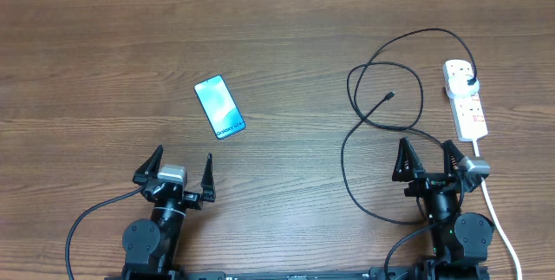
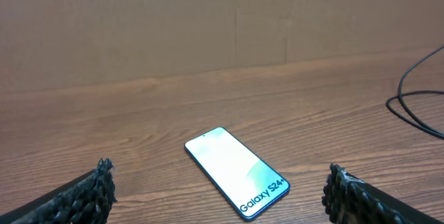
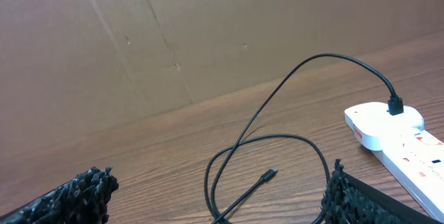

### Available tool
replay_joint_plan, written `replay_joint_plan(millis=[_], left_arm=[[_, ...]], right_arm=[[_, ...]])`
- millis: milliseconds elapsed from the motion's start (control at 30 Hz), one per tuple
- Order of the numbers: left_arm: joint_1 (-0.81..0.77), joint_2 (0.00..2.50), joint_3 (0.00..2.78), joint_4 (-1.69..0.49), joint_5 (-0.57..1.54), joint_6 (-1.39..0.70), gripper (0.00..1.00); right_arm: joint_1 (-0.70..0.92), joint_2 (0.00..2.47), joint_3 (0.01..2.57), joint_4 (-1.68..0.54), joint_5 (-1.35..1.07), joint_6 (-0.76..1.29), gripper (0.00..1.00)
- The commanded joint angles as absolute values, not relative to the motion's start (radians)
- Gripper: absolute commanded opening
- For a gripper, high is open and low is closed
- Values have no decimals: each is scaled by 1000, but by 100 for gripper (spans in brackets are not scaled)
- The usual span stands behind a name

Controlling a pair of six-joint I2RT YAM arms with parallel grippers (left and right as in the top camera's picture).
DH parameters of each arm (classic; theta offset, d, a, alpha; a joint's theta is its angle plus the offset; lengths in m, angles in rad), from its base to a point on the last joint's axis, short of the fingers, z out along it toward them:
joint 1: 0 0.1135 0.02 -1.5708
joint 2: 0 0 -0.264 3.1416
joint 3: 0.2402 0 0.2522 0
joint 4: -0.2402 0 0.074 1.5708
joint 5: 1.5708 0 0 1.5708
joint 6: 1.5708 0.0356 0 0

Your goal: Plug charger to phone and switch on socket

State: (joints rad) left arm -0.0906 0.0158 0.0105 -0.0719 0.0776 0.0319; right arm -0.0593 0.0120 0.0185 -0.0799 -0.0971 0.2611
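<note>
The left end effector hangs open and empty; the phone lies ahead, slightly to its right, screen up on the bench. The right end effector, also spread and empty, has the charger's connector tip just ahead and the socket ahead-right. The thin tip could twist in a grasp, or the loose loops could snag.

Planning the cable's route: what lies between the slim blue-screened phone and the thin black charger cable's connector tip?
Overhead: bare brown wooden table, then one loop of that cable itself.
</note>
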Motion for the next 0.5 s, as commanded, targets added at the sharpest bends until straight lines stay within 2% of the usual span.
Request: replay_joint_plan(millis=[0,467], left_arm=[[-84,4,4,-73,70,22,100],[-84,4,9,-74,79,-5,100]], right_arm=[[-65,3,8,-77,-91,257,100],[-65,3,8,-76,-91,257,100]])
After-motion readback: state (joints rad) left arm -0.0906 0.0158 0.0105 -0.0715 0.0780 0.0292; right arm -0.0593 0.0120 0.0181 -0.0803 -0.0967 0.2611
